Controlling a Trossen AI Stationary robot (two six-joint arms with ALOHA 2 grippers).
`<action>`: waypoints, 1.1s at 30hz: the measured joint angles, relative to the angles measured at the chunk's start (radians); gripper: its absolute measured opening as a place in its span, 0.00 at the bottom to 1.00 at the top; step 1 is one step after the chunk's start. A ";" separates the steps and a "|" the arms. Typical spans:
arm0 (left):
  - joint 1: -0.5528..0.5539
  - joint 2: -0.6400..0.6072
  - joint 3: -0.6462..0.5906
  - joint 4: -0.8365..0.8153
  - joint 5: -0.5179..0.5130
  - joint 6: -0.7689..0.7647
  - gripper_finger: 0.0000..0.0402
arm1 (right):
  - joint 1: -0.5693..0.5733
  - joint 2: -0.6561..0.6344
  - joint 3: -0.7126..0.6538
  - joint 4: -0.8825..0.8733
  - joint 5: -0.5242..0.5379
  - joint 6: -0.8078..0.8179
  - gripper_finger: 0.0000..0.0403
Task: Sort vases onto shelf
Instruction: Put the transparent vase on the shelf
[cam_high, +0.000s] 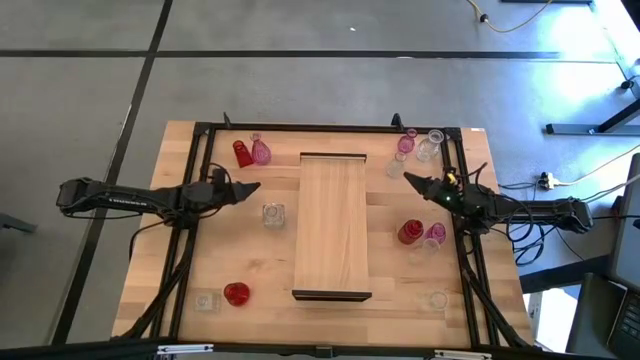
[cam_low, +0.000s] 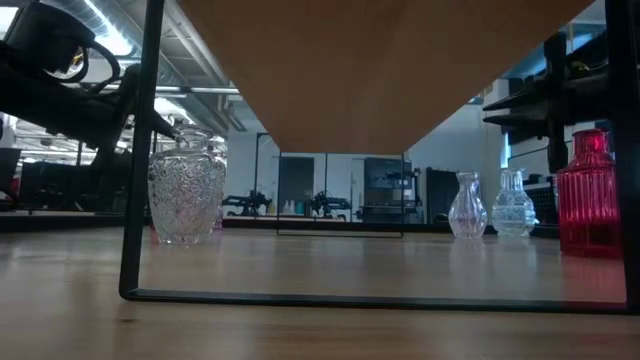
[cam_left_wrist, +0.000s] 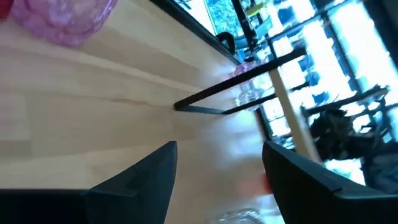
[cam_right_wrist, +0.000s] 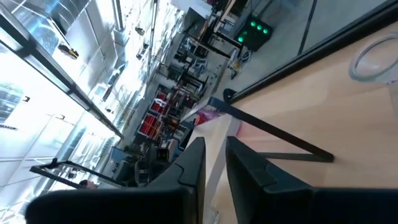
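1. Lying in the middle of the table (cam_high: 180, 160), the shelf (cam_high: 331, 225) is running lengthwise from the far side to the near side, and its top is carrying no vase.
2. The vases are standing around it on the tabletop: a red vase (cam_high: 242, 153) and a pink vase (cam_high: 261, 151) are touching each other near the far left corner, and a clear patterned vase (cam_high: 273, 214) is standing just beside the shelf's left edge.
3. Near the front left, a round red vase (cam_high: 236, 293) is sitting beside a clear squat vase (cam_high: 205, 300).
4. On the right, a pink narrow-necked vase (cam_high: 406, 143) and two clear vases (cam_high: 430, 144) are grouping near the far corner; a deep red vase (cam_high: 410, 232) is touching a second pink vase (cam_high: 434, 235), and one clear low vase (cam_high: 437, 299) is standing alone near the front.
5. The left gripper (cam_high: 250, 187) is hovering between the far left pair and the patterned vase, its fingers (cam_left_wrist: 149, 177) standing apart and holding nothing.
6. The right gripper (cam_high: 411, 182) is hanging close to the far right group, its jaws nearly together with only a thin gap, gripping nothing.
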 joint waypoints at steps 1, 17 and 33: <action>0.000 0.000 0.000 0.015 0.000 -0.026 0.58 | 0.000 0.000 0.000 0.001 0.007 0.000 0.13; 0.006 0.073 0.501 0.110 0.112 0.594 0.58 | 0.000 0.000 0.000 0.488 0.115 -0.186 0.13; 0.136 0.594 1.057 -0.967 0.495 0.579 0.58 | 0.000 0.131 0.361 0.518 0.046 -0.648 0.13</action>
